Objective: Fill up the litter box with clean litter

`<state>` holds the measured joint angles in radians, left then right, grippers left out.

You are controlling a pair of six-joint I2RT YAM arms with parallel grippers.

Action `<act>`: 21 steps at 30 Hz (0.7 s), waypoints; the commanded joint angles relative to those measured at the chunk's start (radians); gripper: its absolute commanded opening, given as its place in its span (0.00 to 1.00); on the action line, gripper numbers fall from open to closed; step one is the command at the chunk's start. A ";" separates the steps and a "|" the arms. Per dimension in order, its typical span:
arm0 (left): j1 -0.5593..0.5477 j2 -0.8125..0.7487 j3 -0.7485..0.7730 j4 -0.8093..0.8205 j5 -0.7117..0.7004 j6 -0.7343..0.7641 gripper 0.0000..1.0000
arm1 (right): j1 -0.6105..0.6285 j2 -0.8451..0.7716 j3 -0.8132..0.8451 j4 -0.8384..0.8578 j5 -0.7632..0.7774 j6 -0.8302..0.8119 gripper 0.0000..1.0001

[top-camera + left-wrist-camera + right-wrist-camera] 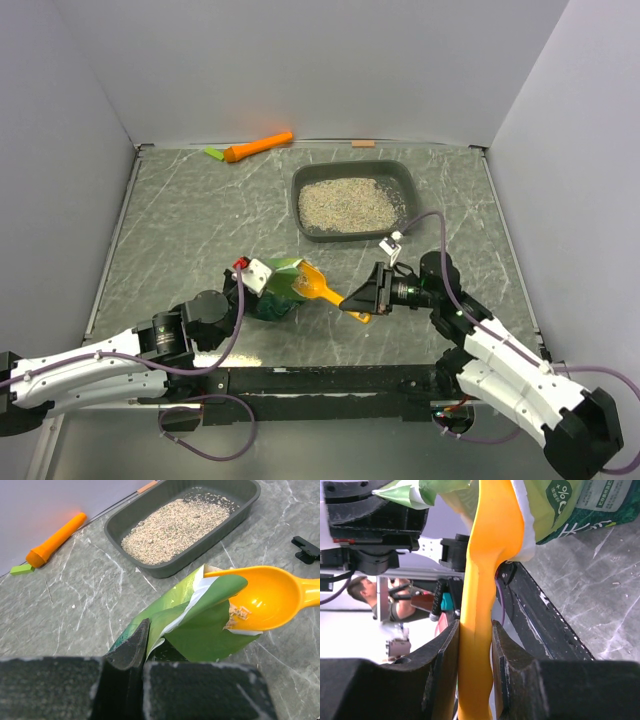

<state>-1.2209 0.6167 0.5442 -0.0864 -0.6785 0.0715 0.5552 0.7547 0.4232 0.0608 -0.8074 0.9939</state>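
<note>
Upper right of the overhead frame: litter box (404,181) holding clean litter (347,204) | centre: left gripper (262,278) jaws pinched shut on green bag (283,292) | right gripper (360,300) jaws clamp yellow scoop (322,290) handle | scoop bowl partly hidden in bag mouth, seemingly few granules

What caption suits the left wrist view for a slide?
Left gripper pinches the glossy green bag; orange plastic scoop at its mouth holds granules; dark grey tray beyond holds litter.
</note>
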 commanded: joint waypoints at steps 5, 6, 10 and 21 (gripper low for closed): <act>-0.009 0.003 -0.006 0.059 0.020 0.005 0.01 | -0.034 -0.152 -0.084 0.016 0.011 0.106 0.00; -0.009 0.008 -0.006 0.057 0.025 0.002 0.01 | -0.034 -0.166 -0.090 -0.008 0.013 0.106 0.00; -0.008 0.023 -0.006 0.066 0.040 -0.006 0.01 | -0.043 -0.232 -0.112 -0.093 0.039 0.100 0.00; -0.011 0.009 -0.010 0.077 0.040 -0.006 0.01 | -0.049 -0.396 -0.199 -0.196 0.074 0.124 0.00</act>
<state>-1.2247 0.6380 0.5404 -0.0700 -0.6556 0.0708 0.5121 0.3962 0.2424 -0.0753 -0.7483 1.0851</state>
